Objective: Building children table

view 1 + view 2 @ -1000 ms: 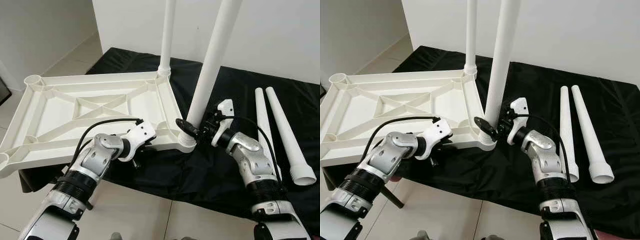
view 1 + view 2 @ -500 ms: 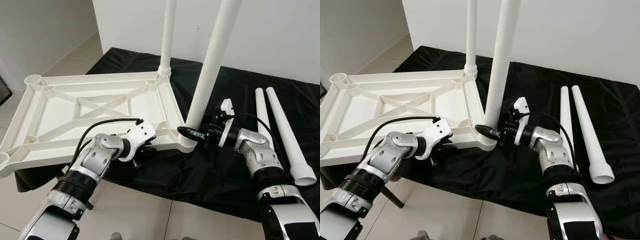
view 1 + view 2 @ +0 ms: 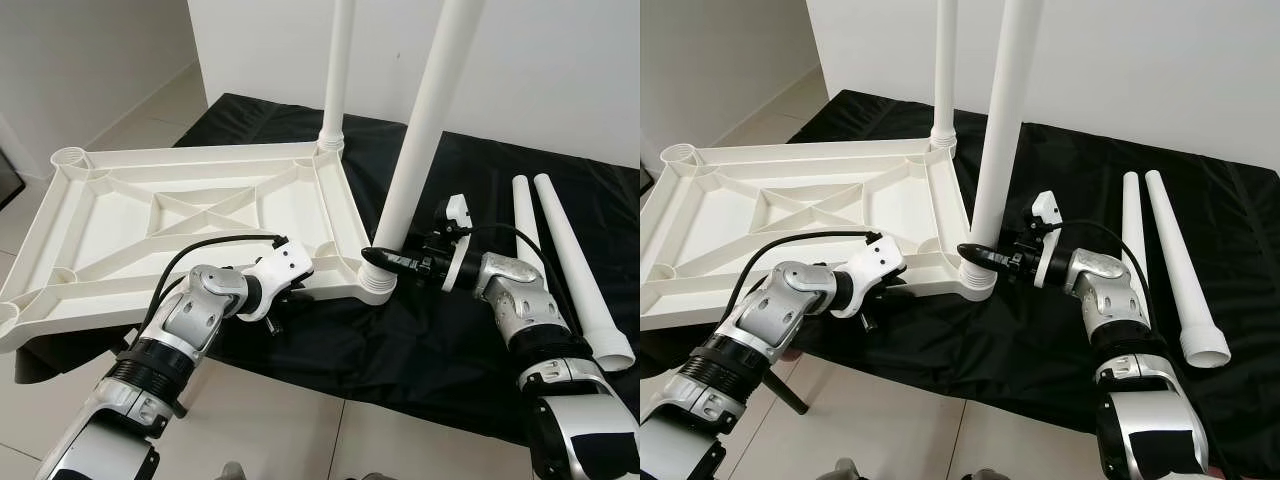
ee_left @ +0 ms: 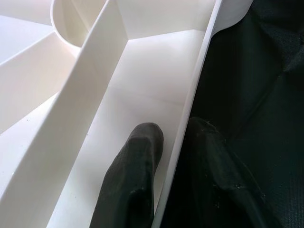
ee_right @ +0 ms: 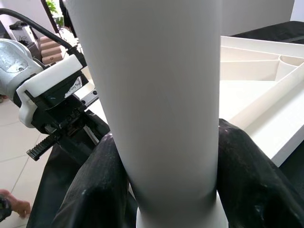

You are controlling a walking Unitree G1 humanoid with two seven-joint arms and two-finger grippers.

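The white plastic tabletop (image 3: 180,215) lies upside down, half on the black cloth. Two white legs stand upright in its sockets: a far leg (image 3: 335,80) and a near leg (image 3: 425,130). My right gripper (image 3: 383,258) is shut on the near leg just above its socket; in the right wrist view the black fingers (image 5: 95,190) press both sides of that leg (image 5: 161,95). My left gripper (image 3: 290,288) is shut on the tabletop's near rim (image 4: 190,109), one finger (image 4: 133,180) inside the wall and one outside.
Two loose white legs (image 3: 525,240) (image 3: 580,270) lie side by side on the black cloth (image 3: 450,340) at the right. The tabletop's left part overhangs pale floor tiles (image 3: 280,420). A white wall stands behind.
My right forearm has swung up and outward to the right and now lies level, while its gripper stays at the near leg's base. The left arm and tabletop have not moved.
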